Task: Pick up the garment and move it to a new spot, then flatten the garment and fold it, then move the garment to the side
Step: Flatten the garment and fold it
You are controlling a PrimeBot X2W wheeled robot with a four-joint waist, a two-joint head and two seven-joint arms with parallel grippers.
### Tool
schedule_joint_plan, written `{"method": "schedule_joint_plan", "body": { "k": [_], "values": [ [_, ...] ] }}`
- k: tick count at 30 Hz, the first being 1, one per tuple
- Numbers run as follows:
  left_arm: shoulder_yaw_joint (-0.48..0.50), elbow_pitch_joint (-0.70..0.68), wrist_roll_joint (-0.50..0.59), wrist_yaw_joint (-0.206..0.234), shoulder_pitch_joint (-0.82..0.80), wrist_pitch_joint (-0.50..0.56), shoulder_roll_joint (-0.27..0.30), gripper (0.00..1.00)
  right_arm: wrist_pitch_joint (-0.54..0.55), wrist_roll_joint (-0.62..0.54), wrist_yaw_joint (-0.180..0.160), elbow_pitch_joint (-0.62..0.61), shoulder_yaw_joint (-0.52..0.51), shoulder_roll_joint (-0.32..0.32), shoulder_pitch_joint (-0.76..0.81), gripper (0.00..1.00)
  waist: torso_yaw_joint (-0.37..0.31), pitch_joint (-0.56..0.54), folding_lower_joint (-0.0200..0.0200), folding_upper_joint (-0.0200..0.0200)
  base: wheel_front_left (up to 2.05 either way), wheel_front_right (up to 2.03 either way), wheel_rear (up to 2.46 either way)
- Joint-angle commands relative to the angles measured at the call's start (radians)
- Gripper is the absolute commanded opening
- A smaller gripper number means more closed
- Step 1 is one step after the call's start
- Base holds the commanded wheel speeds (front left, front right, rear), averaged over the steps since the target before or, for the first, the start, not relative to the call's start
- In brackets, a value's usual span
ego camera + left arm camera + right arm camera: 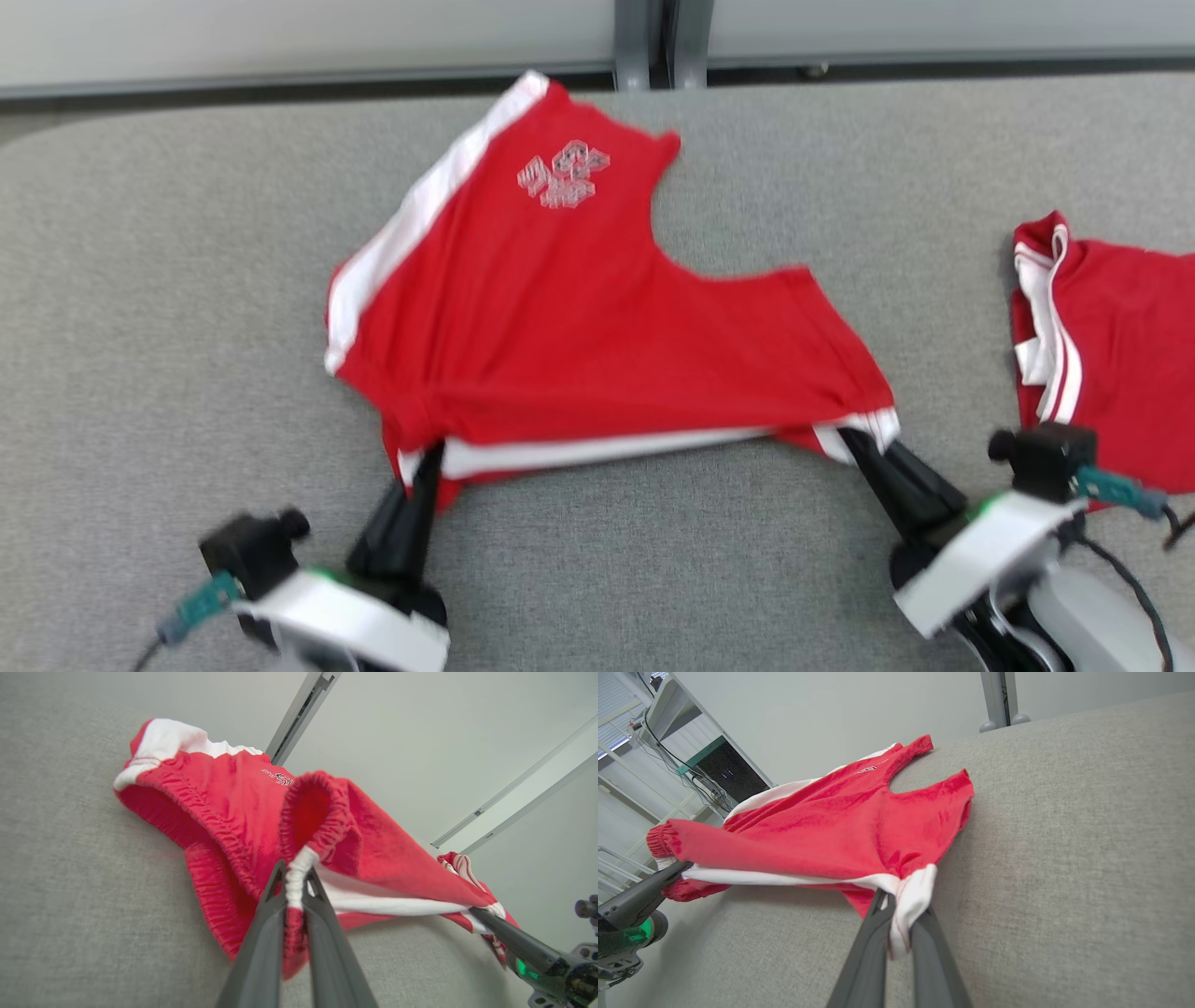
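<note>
Grey fabric-covered table (187,280), red shorts (560,317) resting partly on it, second red garment (1120,327) lying at right.

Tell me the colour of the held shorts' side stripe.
White side stripe on red shorts; clearest in head view.

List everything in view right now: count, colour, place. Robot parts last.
shorts: one, red with white side stripes and a dark, white-outlined logo, middle of the table, near edge lifted
second garment: one, red with white stripes, bunched at the table's right end
table: one, grey fabric top, under both garments
posts: two, grey, behind the table's far edge
dark cabinet: one, black, background of the right wrist view
left jaws: one pair, dark, shut on the shorts' near-left corner
right jaws: one pair, dark, shut on the shorts' near-right corner
</note>
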Motion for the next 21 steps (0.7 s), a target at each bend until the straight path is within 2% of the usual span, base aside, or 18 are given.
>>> {"method": "schedule_joint_plan", "body": {
  "k": [1, 7, 12, 13, 17, 21],
  "values": [
    [0.012, -0.010, 0.018, 0.003, 0.060, -0.005, -0.004, 0.00, -0.003, 0.012, -0.001, -0.020, -0.003, -0.041, 0.053, 0.00, 0.015, -0.063, 0.0000, 0.0000, 0.00, 0.00, 0.00],
    [-0.014, -0.044, 0.019, 0.011, 0.246, -0.004, -0.034, 0.00, 0.021, 0.028, -0.001, -0.130, -0.033, -0.138, 0.246, 0.00, 0.043, -0.149, 0.0000, 0.0000, 0.00, 0.00, 0.00],
    [-0.039, -0.085, 0.016, 0.022, 0.324, 0.011, -0.022, 0.00, 0.073, 0.030, -0.001, -0.236, -0.089, -0.198, 0.371, 0.00, 0.063, -0.172, 0.0000, 0.0000, 0.00, 0.00, 0.00],
    [-0.042, -0.109, 0.010, 0.028, 0.345, 0.019, -0.018, 0.00, 0.104, 0.021, -0.001, -0.286, -0.132, -0.215, 0.412, 0.00, 0.070, -0.172, 0.0000, 0.0000, 0.00, 0.00, 0.00],
    [-0.053, -0.138, 0.002, 0.031, 0.357, 0.041, -0.014, 0.00, 0.157, -0.005, -0.001, -0.344, -0.183, -0.215, 0.431, 0.00, 0.087, -0.165, 0.0000, 0.0000, 0.00, 0.00, 0.00],
    [-0.060, -0.179, -0.027, 0.024, 0.332, 0.066, -0.029, 0.00, 0.251, -0.064, -0.001, -0.408, -0.211, -0.196, 0.353, 0.00, 0.115, -0.124, 0.0000, 0.0000, 0.00, 0.00, 0.00]
  ]
}}
